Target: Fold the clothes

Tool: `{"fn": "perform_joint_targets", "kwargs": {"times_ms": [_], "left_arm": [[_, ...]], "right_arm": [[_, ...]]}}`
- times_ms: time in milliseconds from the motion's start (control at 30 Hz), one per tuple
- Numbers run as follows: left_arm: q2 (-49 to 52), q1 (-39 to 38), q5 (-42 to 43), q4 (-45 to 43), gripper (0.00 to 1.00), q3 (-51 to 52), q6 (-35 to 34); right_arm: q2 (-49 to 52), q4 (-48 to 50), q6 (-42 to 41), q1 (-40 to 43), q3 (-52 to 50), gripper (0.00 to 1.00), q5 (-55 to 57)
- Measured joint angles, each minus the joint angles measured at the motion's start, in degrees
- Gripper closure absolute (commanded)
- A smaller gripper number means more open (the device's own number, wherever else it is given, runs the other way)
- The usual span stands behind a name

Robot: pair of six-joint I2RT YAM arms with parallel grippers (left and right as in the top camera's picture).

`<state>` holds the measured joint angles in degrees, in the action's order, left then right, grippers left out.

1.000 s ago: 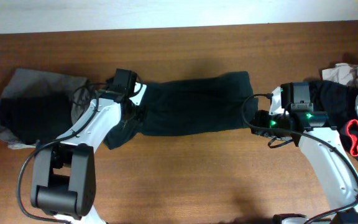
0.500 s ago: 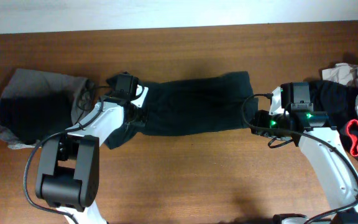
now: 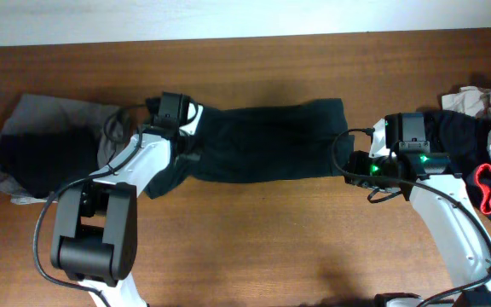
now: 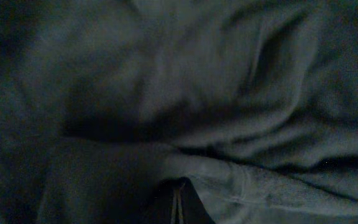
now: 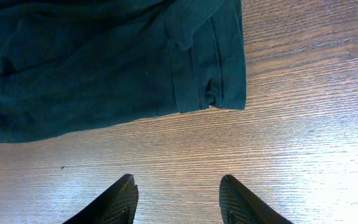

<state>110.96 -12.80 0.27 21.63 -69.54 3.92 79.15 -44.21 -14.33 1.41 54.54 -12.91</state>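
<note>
1 tee (image 3: 267, 143), L pile (image 3: 45, 149), R pile (image 3: 476, 141).

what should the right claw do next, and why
Probably ease the right claw forward to the hem corner of the black T-shirt and close on it: the claw is open over bare table, just short of that end, gripping nothing.

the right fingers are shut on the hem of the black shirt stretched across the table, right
No: the right fingers are open above the table, short of the black shirt and its hem. The right wrist view shows this.
</note>
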Motion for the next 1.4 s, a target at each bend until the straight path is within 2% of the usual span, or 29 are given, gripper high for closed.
{"fn": "perform_joint_targets", "kwargs": {"times_ms": [267, 467, 633, 700, 867, 1000, 1233, 1400], "left_arm": [[0.02, 0.00, -3.45, -2.19, 0.99, -3.80, 1.03], [0.07, 0.04, -3.91, 0.20, 0.98, -5.77, 1.07], [0.09, 0.04, -3.39, 13.92, 0.98, -6.16, 0.96], [0.13, 0.04, -3.17, 18.03, 0.97, -6.14, 0.57], [0.15, 0.07, -2.82, 22.14, 0.97, -6.14, -1.44], [0.15, 0.90, -3.34, 22.43, 0.97, -6.08, -3.67], [0.96, 3.74, -4.09, 20.31, 0.96, -3.93, -5.05], [1.99, 3.78, -4.20, 18.62, 0.96, -2.45, -5.29]], "right_arm": [[0.00, 0.00, 0.00, 0.00, 0.00, 0.52, 0.00], [0.00, -0.15, 0.11, 0.00, 0.00, 0.49, 0.02], [0.57, -1.38, 0.35, 0.00, 0.00, 0.67, 0.00], [1.88, -1.40, 0.44, 0.00, 0.00, 0.71, 0.02], [8.22, 5.81, 0.63, 0.00, 0.00, 0.96, -0.68], [14.91, 13.53, 0.57, 0.00, 0.00, 0.96, -3.54], [23.98, 20.13, 0.59, 0.00, 0.02, 0.96, -6.38], [24.41, 20.37, 0.59, 0.04, 0.42, 0.96, -6.01]]}}
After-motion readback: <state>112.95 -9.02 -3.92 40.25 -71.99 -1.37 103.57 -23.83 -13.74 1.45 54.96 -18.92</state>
